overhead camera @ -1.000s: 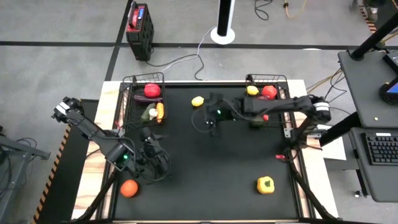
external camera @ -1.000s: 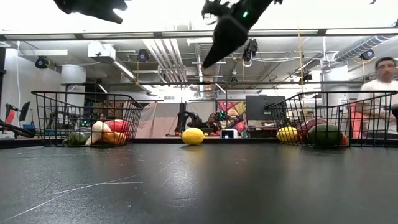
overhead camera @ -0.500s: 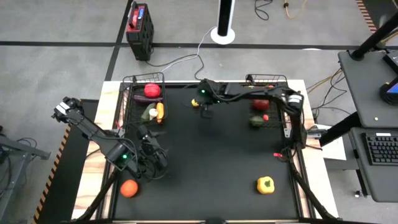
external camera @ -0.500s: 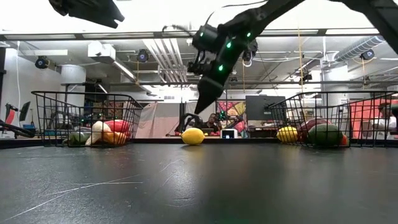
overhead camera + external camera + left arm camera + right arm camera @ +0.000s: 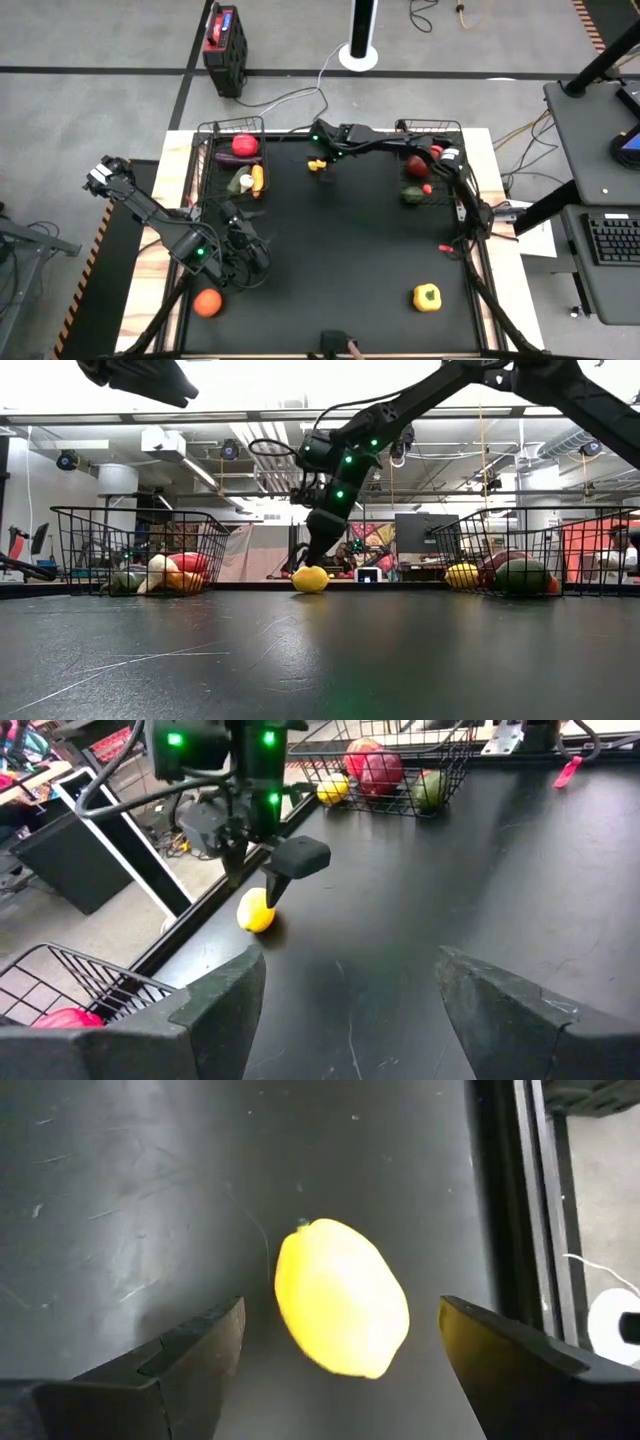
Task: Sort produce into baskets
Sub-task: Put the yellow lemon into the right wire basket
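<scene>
A yellow lemon (image 5: pixel 340 1312) lies on the black table near its far edge, between the two black wire baskets. My right gripper (image 5: pixel 340 1308) reaches it from the right, slanting down, open, one finger on either side of it, just above it in the low view (image 5: pixel 308 560). I cannot tell whether it touches. The left basket (image 5: pixel 205 160) holds a red tomato, an eggplant, garlic and a carrot. The right basket (image 5: pixel 458 170) holds a lemon and red and green pieces. My left gripper (image 5: pixel 345 1010) hovers open and empty over the near left (image 5: pixel 245 250).
An orange tomato (image 5: pixel 207 302) lies at the near-left edge, a yellow pepper (image 5: pixel 427 297) at the near right. A small red piece (image 5: pixel 447 250) lies by the right edge. A red-and-black box (image 5: pixel 225 35) stands on the floor beyond the table.
My right gripper has swung from over the table's far middle toward the far edge and left, sinking and tipping further down until its open fingers straddle the lemon. The lemon has not moved.
</scene>
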